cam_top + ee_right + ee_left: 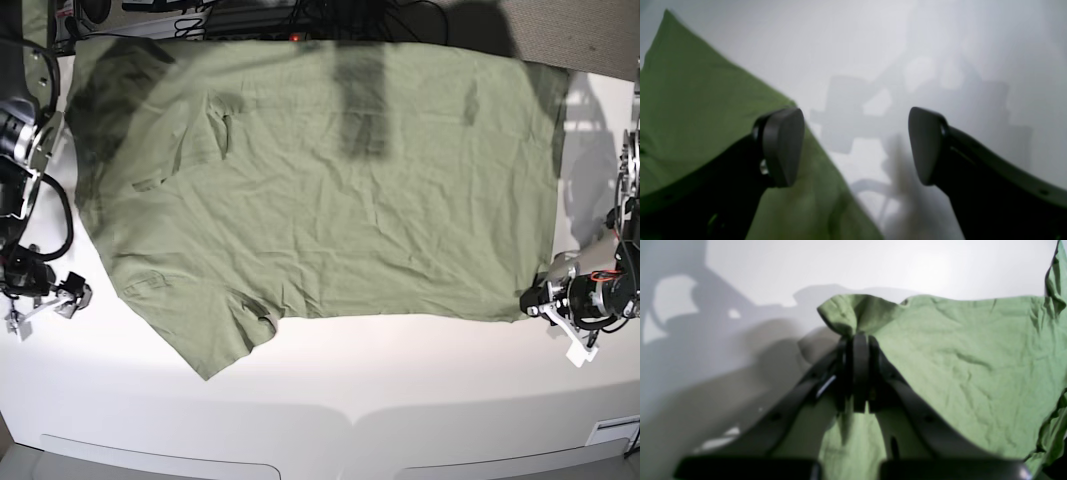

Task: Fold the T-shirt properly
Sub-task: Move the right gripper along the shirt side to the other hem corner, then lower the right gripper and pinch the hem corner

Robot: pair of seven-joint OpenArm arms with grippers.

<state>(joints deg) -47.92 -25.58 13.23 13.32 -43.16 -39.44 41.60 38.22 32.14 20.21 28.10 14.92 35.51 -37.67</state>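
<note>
- On the left of your base view, your right hand sits over the white counter just beside the T-shirt's edge, holding nothing.
- Its wrist view shows the fingers spread wide apart, one over green cloth, the other over bare counter.
- The T-shirt lies spread flat and wrinkled across the middle of the counter, one sleeve pointing toward the near edge.
- On the right, your left hand sits at the shirt's near corner.
- Its wrist view shows the left hand pressed together, clamped on a bunched corner of the cloth.
</note>
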